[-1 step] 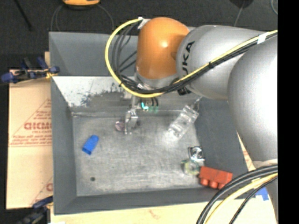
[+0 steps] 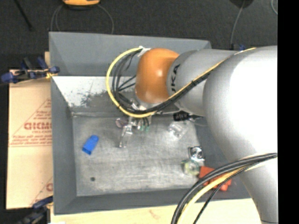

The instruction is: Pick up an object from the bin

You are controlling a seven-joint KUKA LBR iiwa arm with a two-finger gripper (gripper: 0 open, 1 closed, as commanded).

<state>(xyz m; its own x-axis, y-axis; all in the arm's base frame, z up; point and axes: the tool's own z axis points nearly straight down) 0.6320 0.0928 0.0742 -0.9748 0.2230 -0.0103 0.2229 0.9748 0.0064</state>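
While my end effector point(image 2: 127, 133) hangs low in the bin point(image 2: 63, 139), I cannot tell whether it is spread or pinching anything, and a small blue block point(image 2: 90, 144) lies apart toward the view's left.

The bin floor point(image 2: 140, 169) lies bare along the front edge. A blue block point(image 2: 90, 144) stands by the left wall, and a small heap point(image 2: 194, 161) sits in the front right corner.
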